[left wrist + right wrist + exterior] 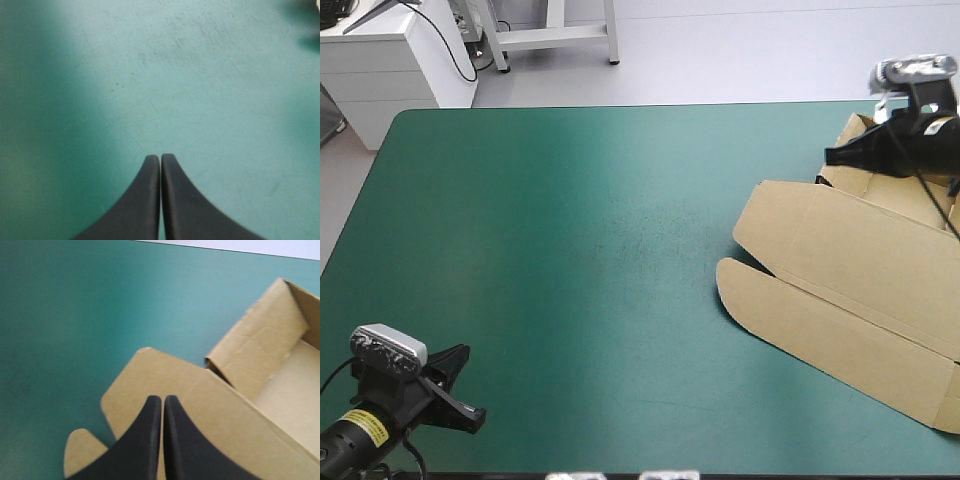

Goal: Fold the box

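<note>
One brown box (pixel 880 300) is lying at the table's (pixel 570 250) right side, lid (pixel 840 250) flat. Left wrist: left claw (pixel 160 159) is hanging pressed together over table. Right wrist: right claw (pixel 163 399), pressed together, is hovering over the lid, walls (pixel 260 345) standing beyond.

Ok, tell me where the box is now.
In the high view the box lies at the table's right side, its far end under the right tool.

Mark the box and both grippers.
box (pixel 860 265), high view, broad flat panel.
left gripper (pixel 160 158), left wrist view, tips of shut fingers.
right gripper (pixel 163 398), right wrist view, tips of shut fingers.
</note>
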Robot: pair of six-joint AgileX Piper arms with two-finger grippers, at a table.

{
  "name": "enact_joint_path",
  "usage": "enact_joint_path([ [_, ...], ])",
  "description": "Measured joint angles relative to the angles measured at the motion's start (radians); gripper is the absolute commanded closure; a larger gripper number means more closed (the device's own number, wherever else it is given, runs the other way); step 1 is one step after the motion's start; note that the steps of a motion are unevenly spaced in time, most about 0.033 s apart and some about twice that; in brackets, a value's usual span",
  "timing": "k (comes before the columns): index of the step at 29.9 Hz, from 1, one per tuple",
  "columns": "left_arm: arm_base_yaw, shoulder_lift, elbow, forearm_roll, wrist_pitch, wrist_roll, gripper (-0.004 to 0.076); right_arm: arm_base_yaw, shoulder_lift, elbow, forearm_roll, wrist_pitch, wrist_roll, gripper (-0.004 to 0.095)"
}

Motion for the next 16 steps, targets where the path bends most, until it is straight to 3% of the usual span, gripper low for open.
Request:
enact_joint_path([
  [8,0.000,0.000,0.000,0.004,-0.054,0.003,0.0731,0.232,-0.310,0.352,0.061,-0.100,-0.091,0.0909],
  [16,0.000,-0.031,0.051,0.004,-0.098,0.019,0.0731,0.261,-0.692,0.713,0.052,-0.235,-0.128,0.0908],
])
